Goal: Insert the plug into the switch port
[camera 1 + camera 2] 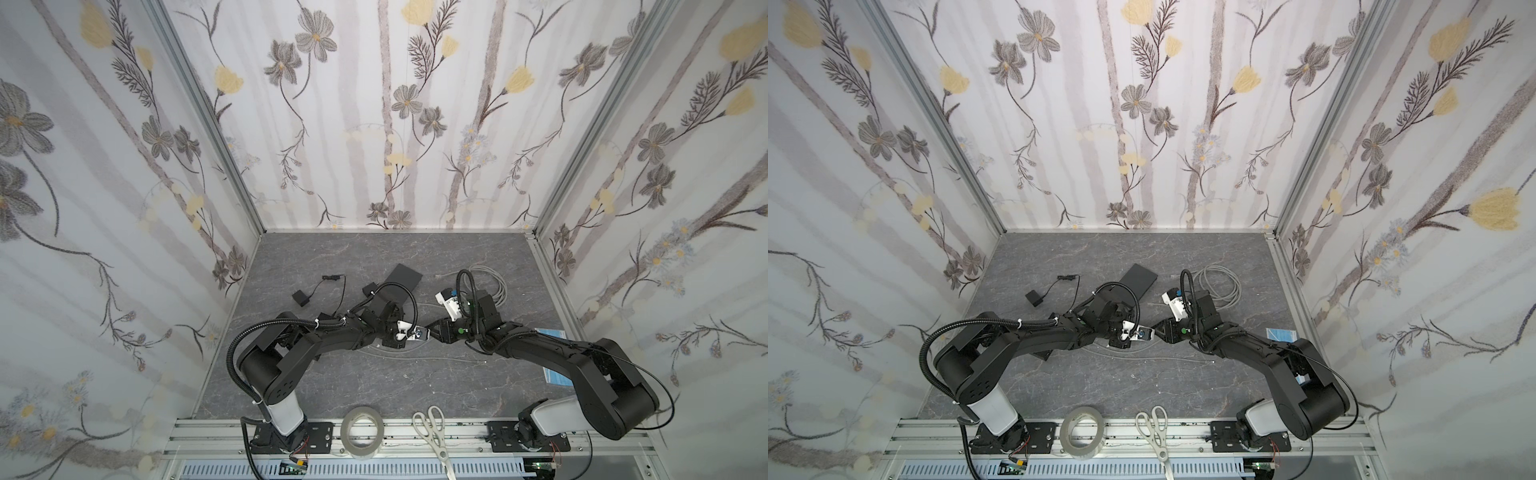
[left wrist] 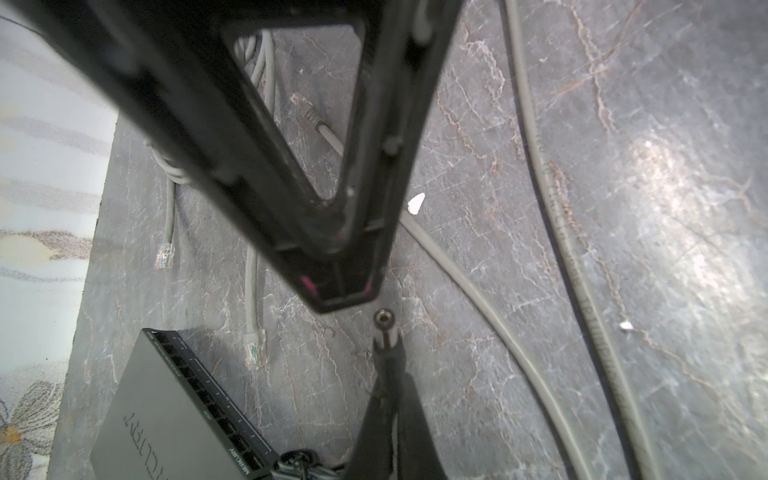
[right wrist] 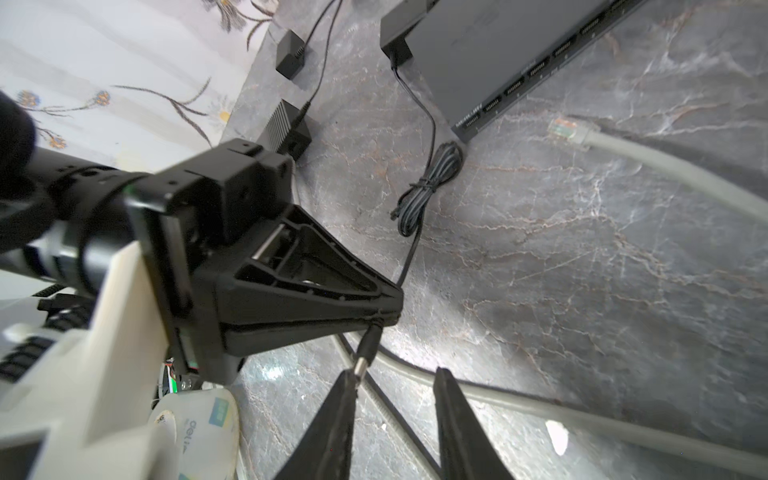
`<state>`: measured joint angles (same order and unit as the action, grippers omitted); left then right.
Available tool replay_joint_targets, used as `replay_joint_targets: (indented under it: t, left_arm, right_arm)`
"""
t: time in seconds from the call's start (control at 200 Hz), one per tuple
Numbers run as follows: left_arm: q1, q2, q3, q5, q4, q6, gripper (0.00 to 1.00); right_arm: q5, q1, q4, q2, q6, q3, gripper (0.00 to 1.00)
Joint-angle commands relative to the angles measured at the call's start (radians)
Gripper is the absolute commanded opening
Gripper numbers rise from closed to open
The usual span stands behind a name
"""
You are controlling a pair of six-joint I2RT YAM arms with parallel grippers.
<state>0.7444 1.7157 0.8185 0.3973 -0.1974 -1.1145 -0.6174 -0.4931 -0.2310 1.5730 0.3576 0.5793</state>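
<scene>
The plug [image 3: 368, 349] is a black barrel plug with a metal tip, held above the table by my left gripper [image 3: 386, 316], which is shut on its body. In the left wrist view the plug [image 2: 384, 332] sticks out past the left gripper [image 2: 388, 384]. My right gripper [image 3: 395, 376] faces it with jaws apart, and the plug's metal tip rests against one of the fingertips [image 3: 347, 384]. Both grippers meet mid-table in both top views, left gripper [image 1: 426, 332], right gripper [image 1: 434, 328]. The switch [image 1: 401, 278] [image 3: 498, 50] is a dark flat box behind them, with its row of ports [image 2: 208, 399] facing sideways.
The plug's black cable bundle [image 3: 432, 183] lies by the switch, near two power adapters [image 3: 286, 129]. Grey network cables [image 1: 490, 282] with clear connectors [image 3: 567, 129] lie around and under the grippers. A tape roll [image 1: 362, 430] and scissors [image 1: 434, 432] sit on the front rail.
</scene>
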Motion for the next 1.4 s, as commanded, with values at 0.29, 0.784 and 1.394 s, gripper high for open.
replay_joint_targets:
  t: [0.29, 0.784, 1.394]
  left_arm:
    - [0.003, 0.001, 0.005, 0.014, 0.003, -0.005, 0.05]
    - [0.004, -0.004, 0.005, 0.013, -0.003, -0.001, 0.05]
    - [0.004, -0.001, 0.015, -0.015, 0.002, 0.025, 0.07]
  right_arm:
    - [0.010, -0.056, -0.019, 0.094, -0.001, 0.054, 0.31]
    - [0.015, -0.055, -0.014, 0.107, 0.006, 0.059, 0.16]
    - [0.025, -0.054, -0.005, 0.117, 0.009, 0.067, 0.12]
